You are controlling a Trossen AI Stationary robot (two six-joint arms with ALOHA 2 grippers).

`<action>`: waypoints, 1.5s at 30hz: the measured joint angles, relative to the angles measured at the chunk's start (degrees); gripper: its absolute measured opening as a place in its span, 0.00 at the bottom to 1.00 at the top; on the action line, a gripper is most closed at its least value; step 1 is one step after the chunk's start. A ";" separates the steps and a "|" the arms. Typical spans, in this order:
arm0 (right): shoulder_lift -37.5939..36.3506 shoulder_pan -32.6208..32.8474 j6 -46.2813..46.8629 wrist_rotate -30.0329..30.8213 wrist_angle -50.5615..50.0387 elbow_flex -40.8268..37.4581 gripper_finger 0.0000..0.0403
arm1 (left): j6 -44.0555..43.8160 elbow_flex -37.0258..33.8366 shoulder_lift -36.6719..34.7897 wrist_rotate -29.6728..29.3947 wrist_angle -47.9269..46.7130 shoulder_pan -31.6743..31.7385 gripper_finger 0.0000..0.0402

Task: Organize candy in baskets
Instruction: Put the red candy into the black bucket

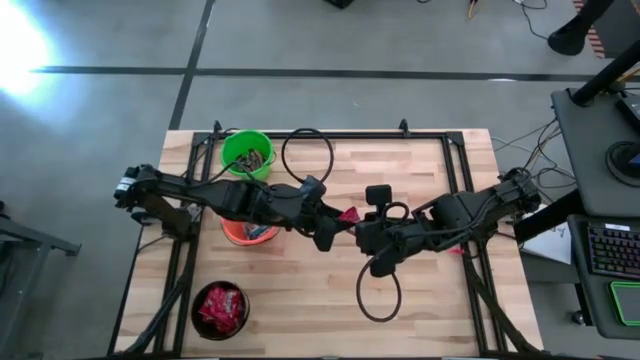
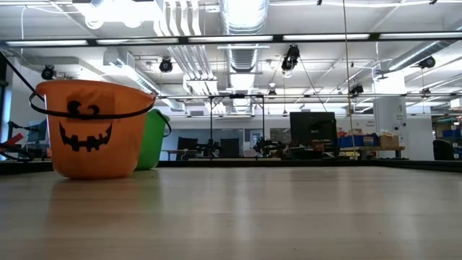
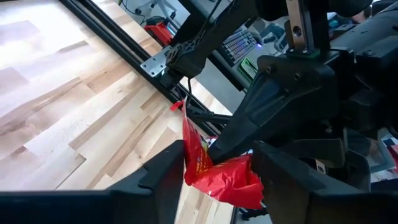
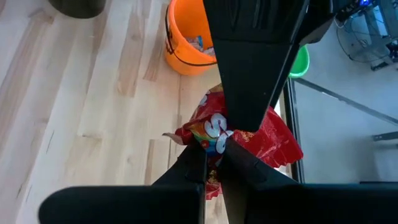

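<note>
A red-wrapped candy [image 3: 217, 177] hangs in the air over the middle of the table, where my two grippers meet. My right gripper [image 4: 214, 152] is shut on it, coming from the table's right side. My left gripper [image 3: 219, 152] comes from the left and stands open, one finger on either side of the candy. The green basket [image 1: 247, 153] stands at the far left. The orange basket [image 1: 247, 232] sits partly under my left arm. The black basket [image 1: 220, 310], near left, holds red candy. My right gripper pinches the wrapper's printed part [image 4: 214, 138] between its two fingers, slanting down from the table's right side. The candy is lifted clear of the table, and the rest of the red wrapper [image 4: 273, 143] spreads beyond the fingers. Whether my left gripper's fingers [image 3: 168, 171] touch the wrapper cannot be told.
In the low view the orange basket [image 2: 90, 130] with its black face stands in front of the green one [image 2: 153, 141]. Black cable loops [image 1: 308, 155] hang from both arms. Black frame rails [image 1: 470, 180] run along the table's left, right and far sides.
</note>
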 joint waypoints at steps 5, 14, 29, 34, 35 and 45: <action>0.00 -0.09 -0.54 0.00 0.07 0.00 0.04 | -0.03 0.00 0.00 0.95 -0.02 0.05 0.28; 0.00 -0.09 -0.56 2.61 0.02 -0.04 0.04 | -0.37 0.02 -0.11 2.73 0.08 0.09 0.02; 0.00 -0.31 2.10 4.52 0.09 -0.07 0.10 | -0.35 0.04 -0.13 3.71 -0.06 0.16 0.01; 0.00 -0.33 2.49 4.49 -0.26 -0.07 0.18 | -0.37 0.04 -0.13 3.92 -0.41 0.12 0.01; 0.00 -0.33 2.45 4.50 -0.24 -0.07 0.20 | -0.37 0.04 -0.13 3.98 -0.49 0.09 0.01; -0.11 -0.35 2.45 4.76 -0.20 -0.07 0.36 | -0.09 0.04 -0.77 4.63 -1.53 0.05 0.01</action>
